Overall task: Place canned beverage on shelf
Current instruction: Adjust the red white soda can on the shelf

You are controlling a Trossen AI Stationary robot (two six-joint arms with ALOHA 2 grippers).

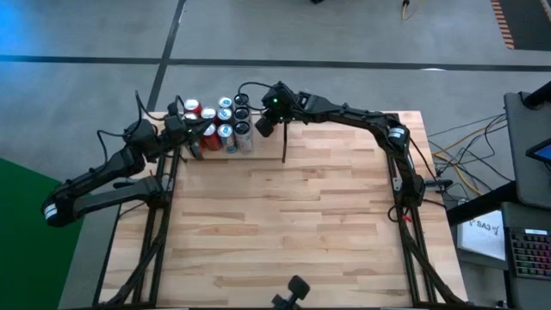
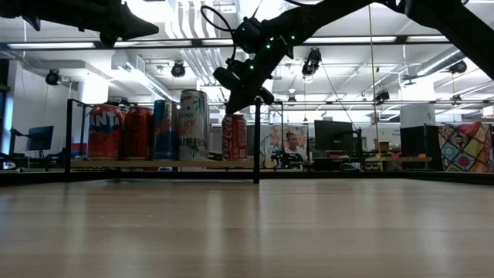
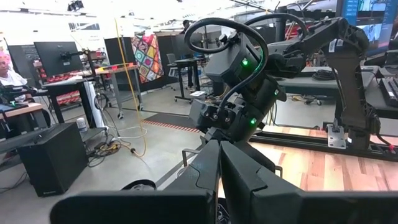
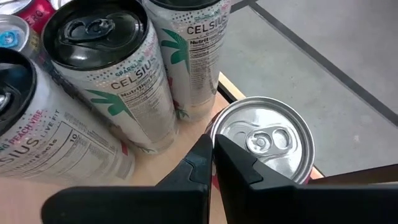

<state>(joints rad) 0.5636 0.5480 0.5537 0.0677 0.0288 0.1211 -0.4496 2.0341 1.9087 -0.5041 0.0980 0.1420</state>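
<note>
Both jaws stand closed, empty: we see the right gripper (image 4: 211, 152) with its two dark fingers pressed together just above and beside a short red can with a silver lid (image 4: 268, 140), not clasping it, and the left gripper (image 3: 219, 163) likewise with fingers together and nothing between them. From overhead, we note the right gripper (image 1: 264, 123) reaching over the far edge of the table, at the right end of the can cluster, while the left gripper (image 1: 195, 142) sits at the cluster's near-left side. We record the light wood plank shelf edged with thin black rods (image 2: 154, 163) along the far-left edge of the butcher-block wooden table (image 1: 284, 224), with one black upright divider rod (image 2: 256, 139) standing at its right end. On the shelf stand upright cans: red ones at the left (image 2: 104, 133), a blue one, a tall white can (image 2: 193, 125), and the short red can (image 2: 235, 137) nearest the divider, directly below the right gripper (image 2: 248, 100). The right wrist view shows tall white Celsius cans with black lids (image 4: 109, 68) just beside the short red can, near the board's corner. We cannot tell whether the neighbouring cans touch one another. Beyond the table, we see desks and monitors.
</note>
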